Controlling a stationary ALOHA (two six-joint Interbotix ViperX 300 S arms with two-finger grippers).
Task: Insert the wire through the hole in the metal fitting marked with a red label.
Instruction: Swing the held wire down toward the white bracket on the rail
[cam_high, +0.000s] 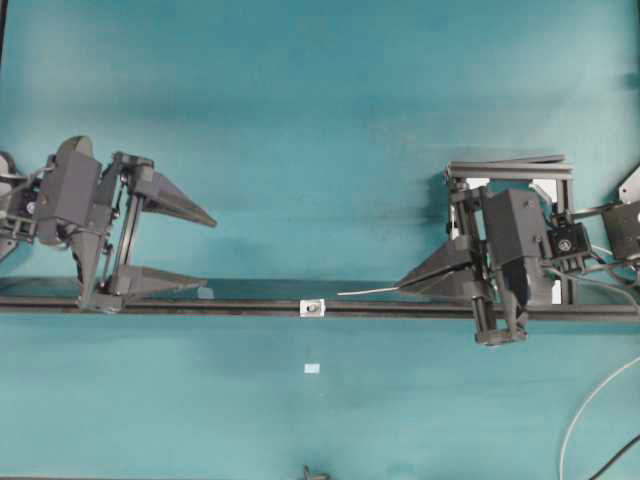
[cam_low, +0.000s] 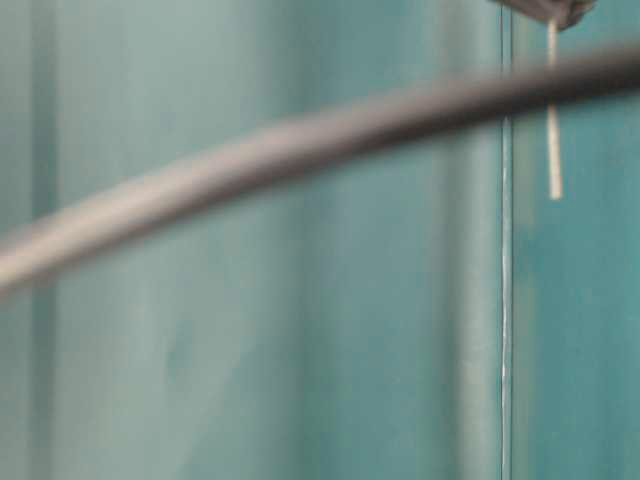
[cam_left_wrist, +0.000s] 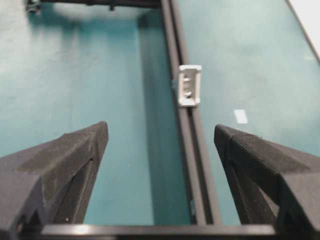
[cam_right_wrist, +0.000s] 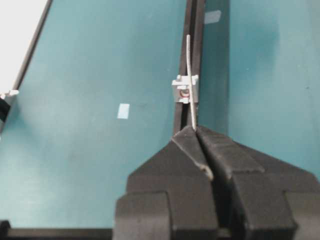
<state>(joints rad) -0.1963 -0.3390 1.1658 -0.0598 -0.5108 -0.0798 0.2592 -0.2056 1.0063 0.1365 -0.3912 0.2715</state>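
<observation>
The metal fitting (cam_high: 313, 308) is a tiny silvery block seated on a black rail (cam_high: 240, 306). In the right wrist view the fitting (cam_right_wrist: 184, 90) shows a red-ringed hole (cam_right_wrist: 183, 93). My right gripper (cam_high: 400, 287) is shut on the wire (cam_high: 365, 291), whose free end points left and stops a short way right of the fitting. From the wrist, the wire (cam_right_wrist: 189, 75) crosses in front of the fitting. My left gripper (cam_high: 210, 253) stands open and empty at the left, behind the rail, with the fitting (cam_left_wrist: 189, 85) ahead of its fingers (cam_left_wrist: 95, 137).
The rail runs across the whole teal table. A small pale tag (cam_high: 312, 369) lies in front of the fitting. White and black cables (cam_high: 590, 400) trail at the lower right. A metal frame (cam_high: 510, 165) sits behind the right arm. A blurred cable (cam_low: 300, 140) crosses the table-level view.
</observation>
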